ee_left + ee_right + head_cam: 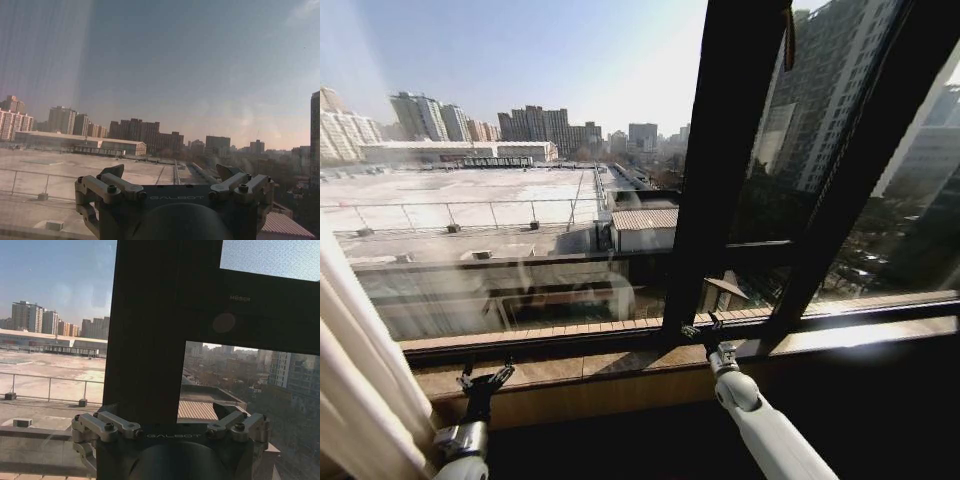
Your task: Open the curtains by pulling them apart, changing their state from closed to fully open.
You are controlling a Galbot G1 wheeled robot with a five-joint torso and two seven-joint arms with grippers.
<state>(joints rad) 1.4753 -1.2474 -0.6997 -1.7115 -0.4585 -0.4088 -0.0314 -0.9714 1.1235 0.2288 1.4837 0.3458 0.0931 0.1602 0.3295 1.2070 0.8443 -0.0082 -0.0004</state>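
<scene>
Both pincers stand wide and empty: the left gripper (pixel 483 380) just right of the curtain (pixel 360 380), the right gripper (pixel 704 329) facing the window frame (pixel 720 180) (a careless reach could strike the glass).

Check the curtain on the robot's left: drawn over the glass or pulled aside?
Pulled aside. The curtain is bunched at the head view's left edge, and the window glass shows the city uncovered. A right-side panel: cannot tell.

A black window frame (pixel 720 180) is standing behind a brown sill (pixel 620 365), its upright leaning in the head view and crossing a lower bar. Beyond the glass, a pale flat roof (pixel 460 190) with a railing (pixel 470 210) is lying in sunlight, and tower blocks (pixel 545 125) are lining the hazy skyline.
</scene>
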